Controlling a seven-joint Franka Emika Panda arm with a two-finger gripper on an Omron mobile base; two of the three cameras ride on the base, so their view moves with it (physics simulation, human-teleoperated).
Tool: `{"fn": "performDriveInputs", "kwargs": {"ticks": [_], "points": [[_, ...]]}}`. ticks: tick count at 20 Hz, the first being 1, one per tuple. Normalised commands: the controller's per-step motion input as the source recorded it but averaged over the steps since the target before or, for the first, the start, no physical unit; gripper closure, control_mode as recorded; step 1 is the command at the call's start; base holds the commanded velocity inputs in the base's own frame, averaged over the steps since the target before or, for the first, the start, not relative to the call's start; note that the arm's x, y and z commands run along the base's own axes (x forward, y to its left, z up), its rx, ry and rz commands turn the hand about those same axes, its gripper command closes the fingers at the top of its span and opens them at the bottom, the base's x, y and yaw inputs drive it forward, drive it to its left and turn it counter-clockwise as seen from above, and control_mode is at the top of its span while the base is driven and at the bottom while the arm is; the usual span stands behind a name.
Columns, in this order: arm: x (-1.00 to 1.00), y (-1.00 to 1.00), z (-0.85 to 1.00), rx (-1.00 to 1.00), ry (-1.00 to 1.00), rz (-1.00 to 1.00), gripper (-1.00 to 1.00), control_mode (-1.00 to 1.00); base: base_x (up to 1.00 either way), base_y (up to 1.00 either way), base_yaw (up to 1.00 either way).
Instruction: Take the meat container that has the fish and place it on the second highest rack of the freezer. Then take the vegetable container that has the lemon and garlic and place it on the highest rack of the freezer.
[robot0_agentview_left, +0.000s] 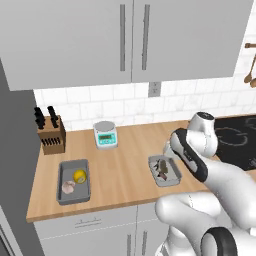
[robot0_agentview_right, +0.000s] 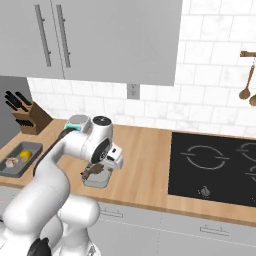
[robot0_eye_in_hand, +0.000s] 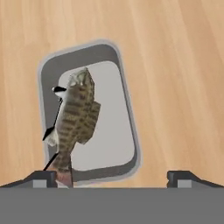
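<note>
Your gripper (robot0_eye_in_hand: 112, 176), jaws spread wide and holding nothing, hangs above the fish (robot0_eye_in_hand: 74, 120) lying in its grey meat container (robot0_eye_in_hand: 127, 109) on the counter (robot0_eye_in_hand: 183, 65).

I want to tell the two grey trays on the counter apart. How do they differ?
The left tray holds a lemon and a garlic; the right tray holds a fish. The left tray lies near the knife block; the right tray lies under the open gripper. Both are grey, shallow, rectangular.
</note>
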Motion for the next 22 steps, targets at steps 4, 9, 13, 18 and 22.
{"fn": "performDriveInputs", "kwargs": {"ticks": [4, 9, 13, 18, 22], "points": [[0.33, -0.32, -0.61, 0.00, 0.03, -0.15, -1.00, -1.00, 0.00, 0.00, 0.00], [0.26, -0.06, -0.47, 0.00, 0.01, -0.07, -1.00, -1.00, 0.00, 0.00, 0.00], [0.32, 0.03, -0.33, 0.00, 0.00, -0.02, -1.00, -1.00, 0.00, 0.00, 0.00], [0.22, 0.10, -0.36, 0.00, 0.00, 0.00, -1.00, -1.00, 0.00, 0.00, 0.00], [0.13, 0.15, -0.39, 0.00, 0.00, 0.00, -1.00, -1.00, 0.00, 0.00, 0.00]]}}
